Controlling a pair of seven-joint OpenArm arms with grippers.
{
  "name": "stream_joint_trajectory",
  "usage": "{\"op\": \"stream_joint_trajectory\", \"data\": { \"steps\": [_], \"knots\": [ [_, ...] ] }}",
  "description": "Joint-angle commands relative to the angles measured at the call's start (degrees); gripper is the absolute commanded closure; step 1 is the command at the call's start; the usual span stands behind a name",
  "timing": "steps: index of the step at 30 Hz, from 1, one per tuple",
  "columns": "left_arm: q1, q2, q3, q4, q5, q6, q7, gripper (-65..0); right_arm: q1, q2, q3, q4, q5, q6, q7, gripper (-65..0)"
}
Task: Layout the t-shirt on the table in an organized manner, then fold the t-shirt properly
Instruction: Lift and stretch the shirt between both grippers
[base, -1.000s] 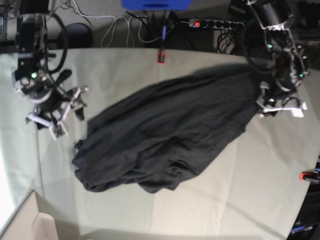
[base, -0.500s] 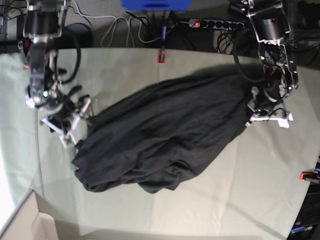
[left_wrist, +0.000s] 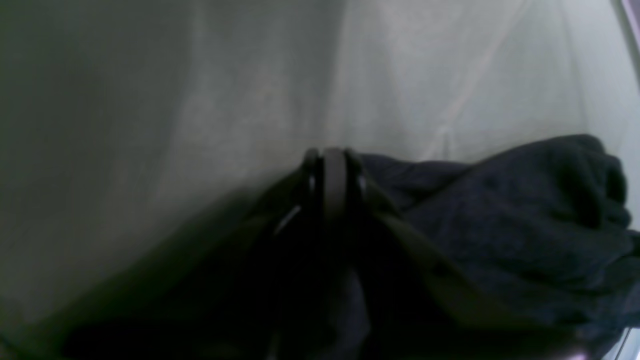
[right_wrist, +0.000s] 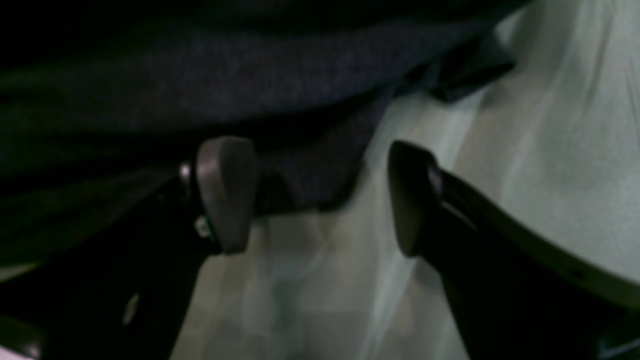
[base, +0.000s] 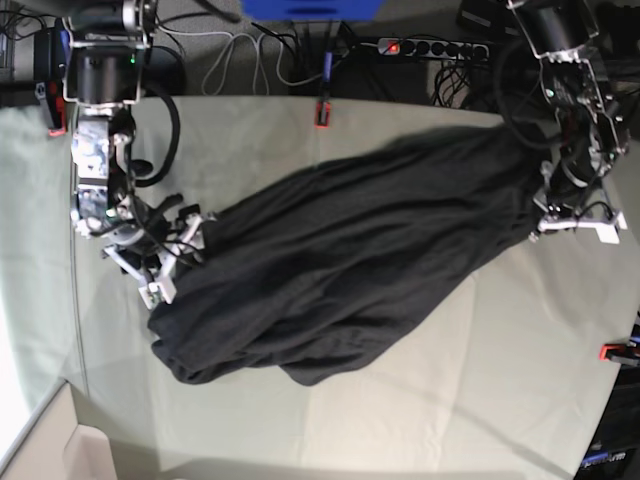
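The dark t-shirt lies bunched and stretched slantwise across the pale grey-green table. At the shirt's right end, my left gripper is shut on the t-shirt. In the left wrist view its fingertips press together, with dark cloth bunched around them over the table. My right gripper stands open at the shirt's left edge. In the right wrist view that gripper straddles a fold of the t-shirt just above the table. No graphic shows.
A red clamp sits on the far table edge and another on the right edge. Behind the table lie a power strip and cables. A cardboard box stands at the near left corner.
My left gripper shut on the shirt's right end. My right arm came in to the shirt's left edge, still open.
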Motion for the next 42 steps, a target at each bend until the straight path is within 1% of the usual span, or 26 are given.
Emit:
{"op": "stream_joint_trajectory", "data": {
  "steps": [1, 3, 5, 6, 7, 8, 9, 11, 13, 16, 20, 24, 26, 30, 31, 34, 35, 37, 38, 40, 41, 42],
  "knots": [
    [-0.5, -0.7, -0.2, 1.0, -0.2, -0.1, -0.8, 0.0, 2.2, -0.2, -0.3, -0.3, 0.9, -0.1, 1.2, -41.8],
    [-0.4, -0.7, -0.2, 1.0, -0.2, -0.1, -0.8, 0.0, 3.5, -0.2, -0.3, -2.7, 0.9, -0.1, 1.8, -41.7],
    [-0.4, -0.7, -0.2, 1.0, -0.1, -0.1, -0.8, 0.0, 3.9, -0.2, -0.2, -5.3, 0.9, -0.1, 3.6, -41.5],
    [-0.4, -0.7, -0.2, 1.0, -0.1, -0.1, -0.8, 0.0, 3.9, -0.1, -0.2, -6.1, 0.9, -0.1, 4.9, -40.7],
    [-0.4, -0.7, -0.2, 1.0, -0.1, -0.1, -0.8, 0.0, 3.6, 0.2, -0.2, -6.3, 0.9, -0.1, 5.7, -38.2],
    [-0.4, -0.7, -0.2, 1.0, -0.1, -0.1, -0.8, 0.0, 3.5, 0.3, -0.2, -6.3, 0.9, -0.1, 6.0, -34.6],
    [-0.4, -0.7, -0.2, 1.0, -0.1, -0.1, -0.8, 0.0, 3.2, 0.4, -0.2, -6.3, 0.9, -0.1, 5.8, -28.8],
    [-0.4, -0.7, -0.2, 1.0, -0.1, -0.1, -0.8, 0.0, 2.0, 0.5, -0.2, -5.8, 0.8, -0.1, 5.6, -14.1],
    [-0.4, -0.7, -0.2, 1.0, -0.1, -0.1, -0.8, 0.0, -0.1, 0.5, -0.1, -2.8, 0.7, -0.1, 4.5, 0.0],
    [-0.4, -0.7, -0.2, 1.0, -0.1, -0.1, -0.8, 0.0, -5.2, 1.8, 0.1, 5.1, 0.7, -0.1, 2.1, -0.6],
    [-0.6, -0.7, -0.2, 1.0, -0.1, -0.1, -0.8, 0.0, -13.8, 1.9, 0.1, 19.1, 0.8, -0.1, 1.7, 0.0],
    [-0.8, -0.7, -0.2, 1.0, -0.2, -0.1, -0.8, 0.0, -19.7, 1.8, 2.5, 29.1, 0.7, -0.1, 1.4, 0.0],
    [-0.8, -0.7, -0.2, 1.0, -0.2, -0.1, -0.8, 0.0, -21.9, 1.8, 4.0, 33.1, 0.7, -0.1, -0.3, 0.0],
    [-0.6, -0.7, -0.2, 1.0, -0.2, -0.1, -0.8, 0.0, -25.4, 1.8, 9.8, 39.2, 0.7, 0.0, -6.0, 0.0],
    [-0.5, -0.7, -0.2, 1.0, -0.2, -0.1, -0.8, 0.0, -26.3, 1.8, 11.2, 40.2, 0.7, 0.7, -7.1, 0.0],
    [-0.5, -0.7, -0.2, 1.0, -0.2, -0.1, -0.8, 0.0, -29.4, 1.7, 14.3, 41.1, 0.7, 4.8, -9.2, 0.0],
    [-0.5, -0.7, -0.2, 1.0, -0.2, -0.1, -0.8, 0.0, -30.5, 1.0, 15.3, 41.1, 0.7, 5.4, -9.6, 0.0],
    [-0.5, -0.7, -0.2, 1.0, -0.2, -0.1, -0.8, 0.0, -32.8, -2.0, 17.2, 41.1, 0.7, 5.6, -9.7, 0.0],
    [-0.5, -0.7, -0.2, 1.0, -0.2, -0.1, -0.8, 0.0, -34.0, -3.0, 17.8, 41.1, 0.7, 5.6, -9.8, 0.0],
    [-0.5, -0.7, -0.2, 1.0, -0.2, -0.1, -0.8, 0.0, -35.6, -3.1, 17.5, 40.7, 0.8, 6.3, -9.8, 0.0],
    [-0.5, -0.7, -0.2, 1.0, -0.2, -0.1, -0.8, 0.0, -36.1, -3.1, 16.8, 40.6, 0.8, 7.9, -9.8, 0.0],
    [-0.5, -0.7, -0.2, 1.0, -0.2, -0.1, -0.8, 0.0, -36.4, -3.1, 16.4, 40.4, 0.8, 10.4, -9.8, 0.0]
  ]
}}
